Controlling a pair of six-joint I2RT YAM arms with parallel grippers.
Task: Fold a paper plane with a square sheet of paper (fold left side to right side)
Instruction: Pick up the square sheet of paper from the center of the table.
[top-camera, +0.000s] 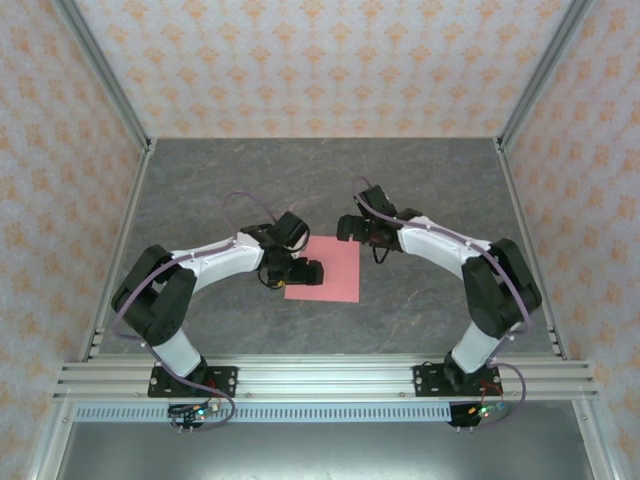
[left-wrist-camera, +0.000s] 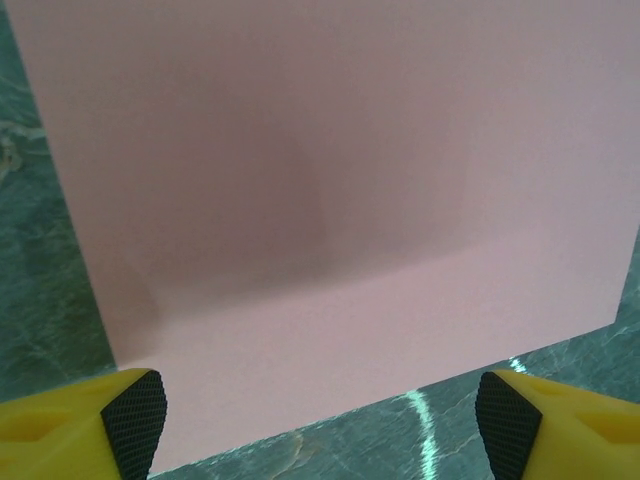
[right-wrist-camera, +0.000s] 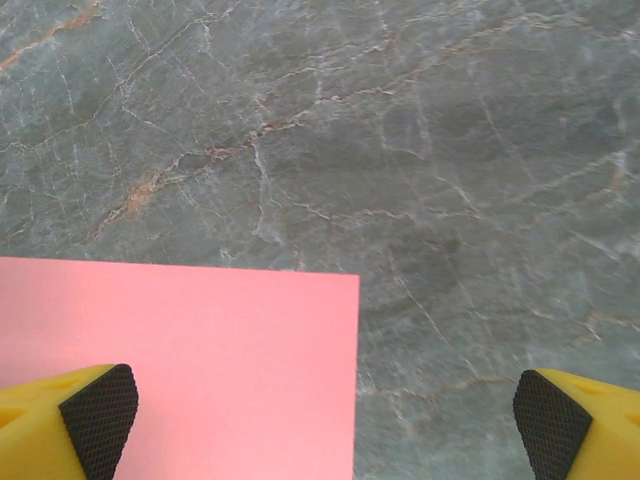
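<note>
The square sheet of paper (top-camera: 335, 268) lies flat and salmon-pink on the grey marble table. My left gripper (top-camera: 303, 272) hovers over the sheet's left edge, its jaws wide open and holding nothing. In the left wrist view the sheet (left-wrist-camera: 330, 180) stretches away from the gripper (left-wrist-camera: 320, 425), whose black pads (left-wrist-camera: 135, 420) straddle the near edge. My right gripper (top-camera: 364, 238) stands open above the sheet's far right corner. In the right wrist view that corner (right-wrist-camera: 180, 350) sits between the pads of the gripper (right-wrist-camera: 325, 425), with paper beside the left pad and bare table beside the right.
The marble table (top-camera: 420, 190) is boxed in by patterned walls with metal frame posts (top-camera: 105, 80) at the back corners. An aluminium rail (top-camera: 320, 378) carrying both arm bases runs along the near edge.
</note>
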